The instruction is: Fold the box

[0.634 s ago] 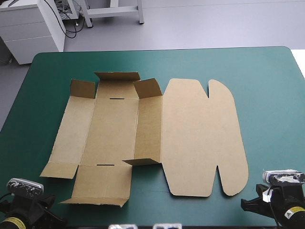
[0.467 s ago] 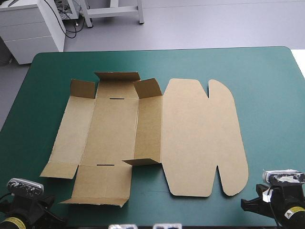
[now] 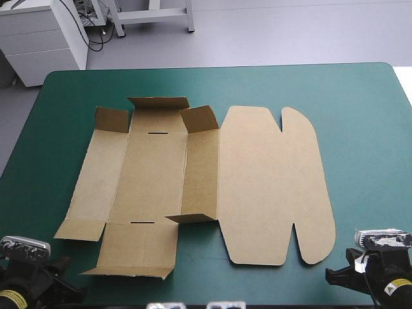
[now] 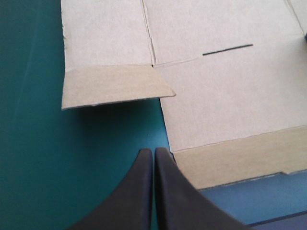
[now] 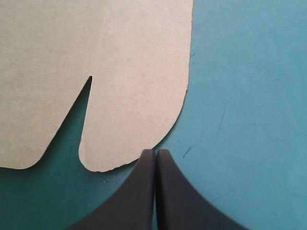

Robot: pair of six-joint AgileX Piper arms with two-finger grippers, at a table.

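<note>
The brown box (image 3: 193,180) lies unfolded on the teal-green cover, left of the table's middle. Its wide lid panel (image 3: 270,187) with rounded tabs lies flat on the right. Four small corner flaps (image 3: 199,118) and the end flaps stand partly raised, and the other panels lie flat. In the left wrist view my left gripper (image 4: 154,151) is shut and holds nothing. It sits just short of the box's near end flap (image 4: 240,158), beside a corner flap (image 4: 112,85). My right gripper (image 5: 156,152) is shut and holds nothing, its tip at the edge of the lid's rounded tab (image 5: 139,110).
A strip of teal-green cover (image 3: 367,141) runs between the lid and the table's right edge. Another strip (image 3: 257,84) lies beyond the box's far side. Both arms sit at the table's near corners, close to its front edge.
The left arm has shifted slightly left and up in the high view. The box and the right arm have not moved.
</note>
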